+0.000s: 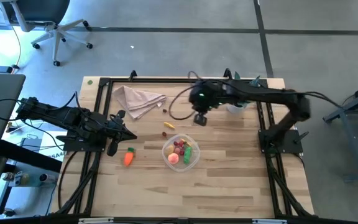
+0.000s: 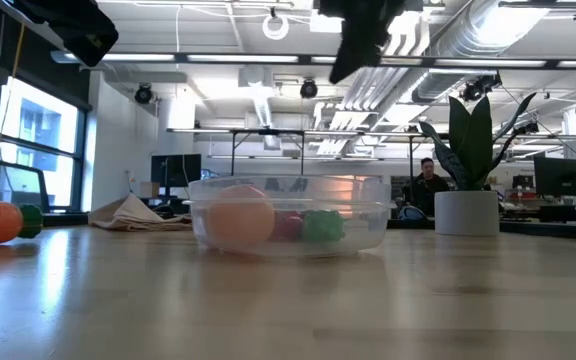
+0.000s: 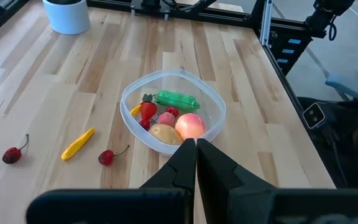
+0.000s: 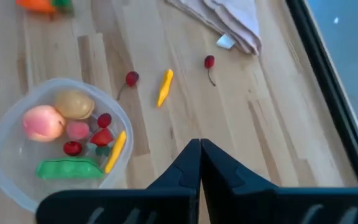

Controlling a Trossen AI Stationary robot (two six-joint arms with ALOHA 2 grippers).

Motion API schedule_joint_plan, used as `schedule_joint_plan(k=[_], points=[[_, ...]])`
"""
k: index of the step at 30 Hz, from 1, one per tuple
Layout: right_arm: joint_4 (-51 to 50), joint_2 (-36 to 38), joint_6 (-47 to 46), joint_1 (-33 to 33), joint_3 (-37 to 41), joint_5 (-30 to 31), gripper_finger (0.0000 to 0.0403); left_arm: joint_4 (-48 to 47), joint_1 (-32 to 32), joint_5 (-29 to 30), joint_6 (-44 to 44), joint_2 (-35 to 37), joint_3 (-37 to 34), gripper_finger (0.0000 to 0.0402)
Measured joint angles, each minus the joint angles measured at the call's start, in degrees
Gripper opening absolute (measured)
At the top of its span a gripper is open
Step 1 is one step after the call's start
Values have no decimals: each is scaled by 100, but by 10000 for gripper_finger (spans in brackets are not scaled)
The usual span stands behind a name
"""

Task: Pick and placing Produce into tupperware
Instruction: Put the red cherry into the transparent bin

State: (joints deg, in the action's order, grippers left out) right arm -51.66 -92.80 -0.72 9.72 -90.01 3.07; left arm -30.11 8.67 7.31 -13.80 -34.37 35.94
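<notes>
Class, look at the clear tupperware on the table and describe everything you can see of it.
The tupperware is a round, shallow container of clear plastic, open, with no lid on it. It sits upright and flat on the wooden table, near the middle. Inside lie a green pea pod, a peach, a tan potato, a strawberry, small red and pink fruits and a yellow piece at its wall. Neither robot hand touches it.
</notes>
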Motion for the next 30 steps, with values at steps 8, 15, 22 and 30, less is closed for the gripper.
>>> schedule_joint_plan(k=[8,15,22,30], points=[[2616,2607,-558,0,3363,-56,0,0,0,0,1,0,-1,5],[3765,4020,-734,-2,5211,-342,0,0,0,0,2,-2,-1,5],[3997,4594,-109,-2,5830,-833,0,-2,-2,0,0,-2,0,5],[3269,4973,1081,0,5706,-300,0,0,-1,0,1,-1,0,5]])
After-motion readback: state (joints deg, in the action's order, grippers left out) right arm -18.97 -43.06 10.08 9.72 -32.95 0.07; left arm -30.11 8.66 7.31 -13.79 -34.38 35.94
